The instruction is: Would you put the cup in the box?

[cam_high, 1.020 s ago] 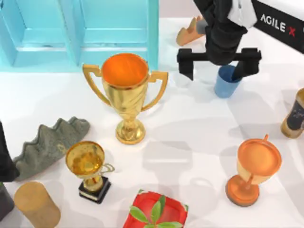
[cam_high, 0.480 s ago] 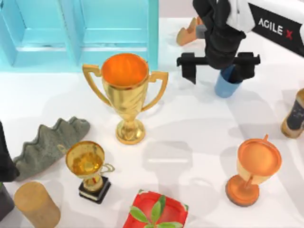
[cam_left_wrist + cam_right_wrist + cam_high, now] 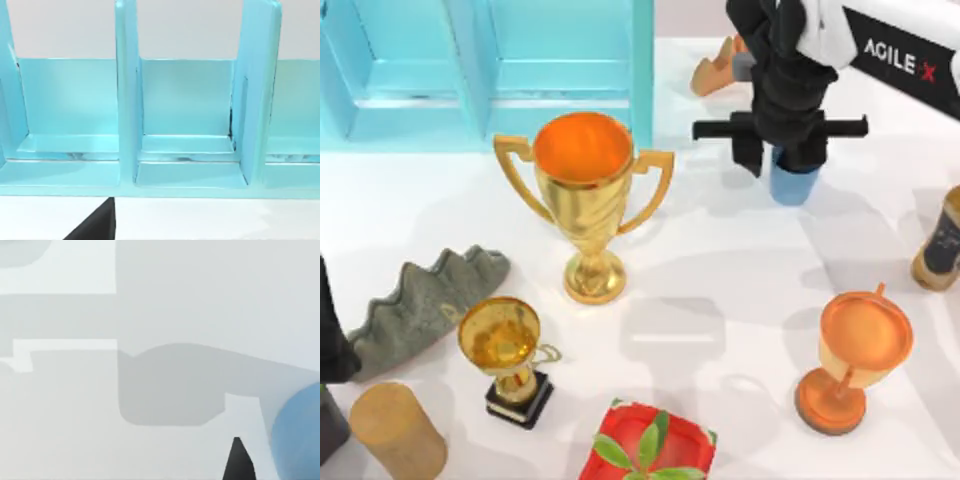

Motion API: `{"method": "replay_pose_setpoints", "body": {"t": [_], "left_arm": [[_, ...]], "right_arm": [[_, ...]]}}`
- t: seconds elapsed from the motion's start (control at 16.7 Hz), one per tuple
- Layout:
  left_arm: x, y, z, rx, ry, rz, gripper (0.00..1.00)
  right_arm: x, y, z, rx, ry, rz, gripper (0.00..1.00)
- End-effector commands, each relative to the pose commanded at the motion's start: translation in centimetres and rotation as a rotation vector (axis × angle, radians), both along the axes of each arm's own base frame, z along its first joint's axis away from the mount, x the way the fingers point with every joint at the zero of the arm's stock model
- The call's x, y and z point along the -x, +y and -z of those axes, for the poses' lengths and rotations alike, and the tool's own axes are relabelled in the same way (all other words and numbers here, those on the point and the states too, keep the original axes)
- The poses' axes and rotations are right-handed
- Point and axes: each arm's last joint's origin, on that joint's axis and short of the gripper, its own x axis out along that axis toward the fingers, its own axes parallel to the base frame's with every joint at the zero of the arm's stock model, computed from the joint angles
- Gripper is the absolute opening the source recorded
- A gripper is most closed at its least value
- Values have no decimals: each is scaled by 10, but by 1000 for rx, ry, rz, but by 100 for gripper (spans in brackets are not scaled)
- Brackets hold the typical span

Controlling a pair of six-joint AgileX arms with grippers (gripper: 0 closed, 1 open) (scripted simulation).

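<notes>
Clearly the right gripper (image 3: 783, 160) is the one at work: it stands at the far right of the table (image 3: 720, 270), straight over the cup (image 3: 792, 184), with its fingers closed in on either side of the blue wall, so I judge it clenched on the cup, or all but. The cup stands upright on the table, well apart from the box (image 3: 485, 70), which sits at the far left with its open compartments facing the near side. Coming down from above makes sense, since a small tapered tumbler gives little to grip except across its rim, and the gold trophy (image 3: 585, 200) stands between cup and box, so the carry will likely need height to pass it. The top view gives the whole layout: the goblet (image 3: 855, 355) near right, a small trophy (image 3: 508, 355), a grey rock (image 3: 420, 305), a tan cylinder (image 3: 395, 430) and a red box (image 3: 645, 445) along the near side, and the left arm parked at the left edge. The right wrist view adds a close look at the cup's side (image 3: 297, 435) beside one dark fingertip (image 3: 239, 460). The left wrist view looks into the box (image 3: 185, 145), showing its dividers and empty bays, which the top view reveals only in part.
</notes>
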Motion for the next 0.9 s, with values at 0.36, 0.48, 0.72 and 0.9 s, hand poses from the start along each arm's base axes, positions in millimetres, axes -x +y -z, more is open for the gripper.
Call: {"method": "replay_pose_setpoints", "body": {"t": [0.36,0.48,0.72,0.9], "left_arm": [[0,0,0,0,0,0,100],[0,0,0,0,0,0,100],[0,0,0,0,0,0,100],[0,0,0,0,0,0,100]], "right_arm": [[0,0,0,0,0,0,0],[0,0,0,0,0,0,0],[2,1,-5,-4,-10,-17,0],[4,-17,-37,-27,-67,-75,0]]}}
